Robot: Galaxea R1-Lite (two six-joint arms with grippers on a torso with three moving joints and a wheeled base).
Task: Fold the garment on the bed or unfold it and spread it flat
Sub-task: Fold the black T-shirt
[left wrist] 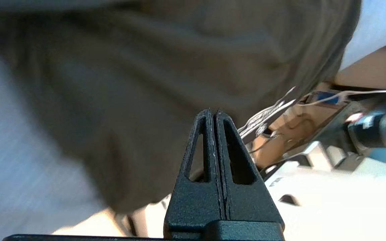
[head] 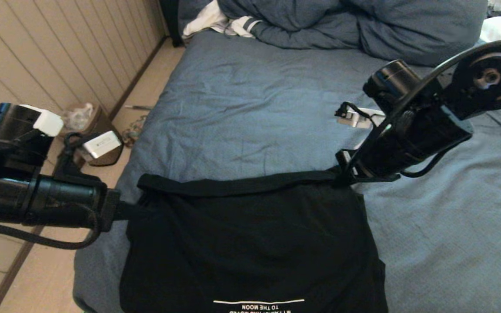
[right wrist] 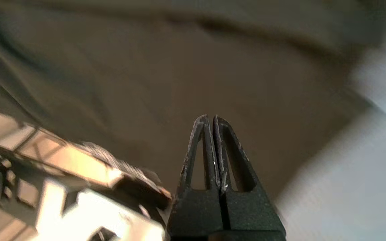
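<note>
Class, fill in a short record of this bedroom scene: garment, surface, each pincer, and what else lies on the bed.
garment: black T-shirt, white lettering showing, far edge loosely folded over
surface: bed, wrinkled slate-blue sheet
left pincer: shut, at the shirt's left edge
right pincer: shut, at the far right corner
also on the bed: blue duvet, white striped clothing

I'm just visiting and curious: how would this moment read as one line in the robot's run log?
black T-shirt on bed, print up | left gripper shut at its left corner | right gripper shut at its right corner | far edge loosely folded over
</note>
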